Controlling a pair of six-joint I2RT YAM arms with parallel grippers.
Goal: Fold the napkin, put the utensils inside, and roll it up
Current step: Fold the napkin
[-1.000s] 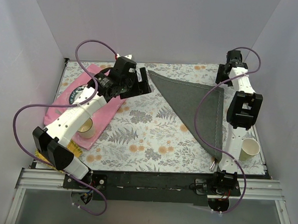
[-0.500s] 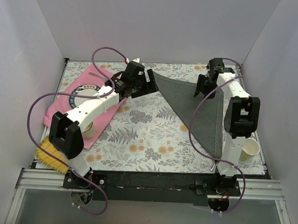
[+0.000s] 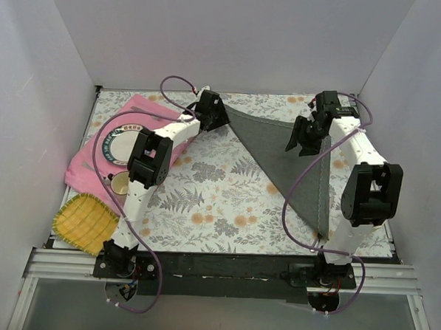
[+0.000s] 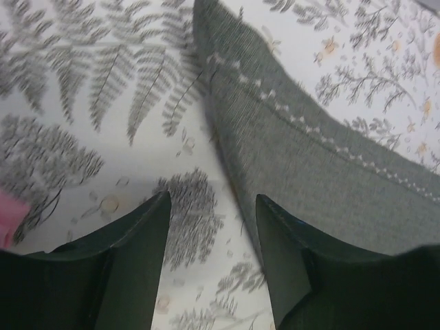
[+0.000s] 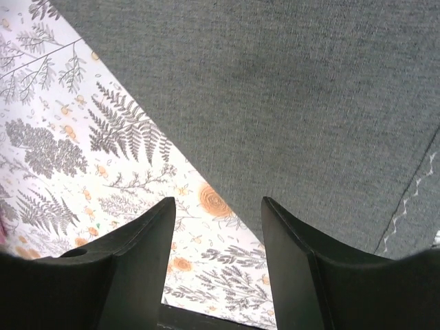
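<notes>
On the back right of the fern-printed counter (image 3: pixel 218 202), the dark charcoal-grey cloth napkin (image 3: pixel 295 158) lies folded into a triangle, so I judge the folding done. My left jaws and right jaws hang spread and empty at its edges. The cutlery is not yet laid in, nor is the napkin rolled.

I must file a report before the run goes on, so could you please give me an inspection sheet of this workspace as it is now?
Surface: table covered in a fern-and-flower print.
Job's things: napkin folded into a triangle, lying flat; utensils: a metal handle seen by the napkin's front right corner.
Clutter: pink placemat with a plate on it, a paper cup and a yellow woven tray, all on the left.
Grippers: left gripper open at the napkin's far-left corner; right gripper open above the napkin.
Cables: purple cable of the right arm arcs over the napkin.
Surroundings: plain white walls.
</notes>
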